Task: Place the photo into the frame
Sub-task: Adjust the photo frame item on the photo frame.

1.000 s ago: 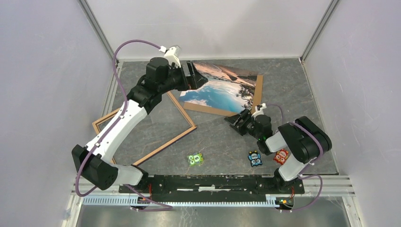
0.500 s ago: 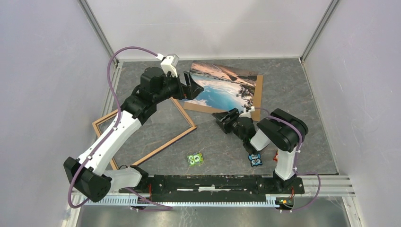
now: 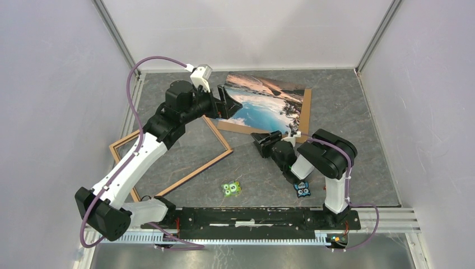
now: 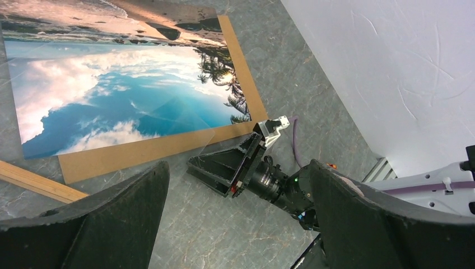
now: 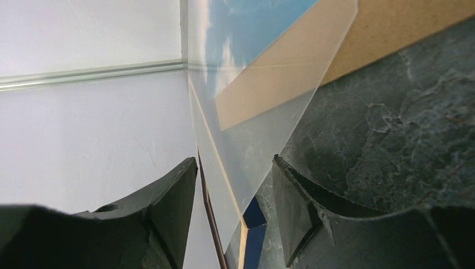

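Photo [image 3: 263, 103], left arm [image 3: 140, 154] outstretched, left pincer [image 3: 233, 102] spread, right pincer [image 3: 259, 143] low, apart, perhaps straddling clear sheet [image 5: 263, 134]

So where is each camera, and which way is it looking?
Top camera: high behind the arms, facing down at the table; shows left arm, right arm, the photo and the frame.
Left wrist camera: above the photo, facing down toward the right pincer; its own two fingers show at the bottom.
Right wrist camera: low near the table, facing a clear sheet corner between its own fingers.
Shared: top and left wrist views both show the photo on cardboard.
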Robot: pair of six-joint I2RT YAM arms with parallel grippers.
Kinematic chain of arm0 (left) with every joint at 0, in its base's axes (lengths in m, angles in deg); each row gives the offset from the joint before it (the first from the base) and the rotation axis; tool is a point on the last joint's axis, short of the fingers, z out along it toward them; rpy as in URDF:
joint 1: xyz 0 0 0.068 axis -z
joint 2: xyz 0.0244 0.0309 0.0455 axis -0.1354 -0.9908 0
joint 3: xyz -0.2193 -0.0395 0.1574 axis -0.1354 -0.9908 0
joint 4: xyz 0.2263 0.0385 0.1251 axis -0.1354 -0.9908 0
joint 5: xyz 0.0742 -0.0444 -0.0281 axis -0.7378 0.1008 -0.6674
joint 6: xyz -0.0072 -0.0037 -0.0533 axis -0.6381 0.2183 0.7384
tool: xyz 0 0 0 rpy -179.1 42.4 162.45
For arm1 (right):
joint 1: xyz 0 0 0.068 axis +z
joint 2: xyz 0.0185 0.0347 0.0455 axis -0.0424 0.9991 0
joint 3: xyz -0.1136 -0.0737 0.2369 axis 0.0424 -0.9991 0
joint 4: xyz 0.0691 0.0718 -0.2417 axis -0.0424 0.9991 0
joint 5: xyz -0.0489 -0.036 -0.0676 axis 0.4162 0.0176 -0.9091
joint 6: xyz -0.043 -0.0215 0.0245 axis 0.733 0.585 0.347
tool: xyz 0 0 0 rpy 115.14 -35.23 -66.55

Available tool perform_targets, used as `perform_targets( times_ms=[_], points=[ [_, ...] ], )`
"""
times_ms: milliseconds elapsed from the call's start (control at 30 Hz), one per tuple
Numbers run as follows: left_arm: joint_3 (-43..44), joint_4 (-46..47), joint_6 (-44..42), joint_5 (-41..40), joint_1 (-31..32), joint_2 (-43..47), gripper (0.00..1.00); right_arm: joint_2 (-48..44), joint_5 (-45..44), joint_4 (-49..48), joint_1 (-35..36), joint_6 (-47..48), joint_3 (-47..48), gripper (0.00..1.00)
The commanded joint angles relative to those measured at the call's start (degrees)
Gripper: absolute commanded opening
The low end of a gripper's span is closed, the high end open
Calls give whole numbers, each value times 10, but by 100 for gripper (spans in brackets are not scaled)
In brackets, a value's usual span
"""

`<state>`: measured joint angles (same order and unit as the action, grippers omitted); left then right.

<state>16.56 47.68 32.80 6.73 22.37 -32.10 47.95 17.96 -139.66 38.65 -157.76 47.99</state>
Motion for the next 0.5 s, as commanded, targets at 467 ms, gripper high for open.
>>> perform_targets(
  times_ms=[467],
  points=[
    [-10,43,32,36,3,11,99,-12,-59,76,33,-19,7,61]
  ],
)
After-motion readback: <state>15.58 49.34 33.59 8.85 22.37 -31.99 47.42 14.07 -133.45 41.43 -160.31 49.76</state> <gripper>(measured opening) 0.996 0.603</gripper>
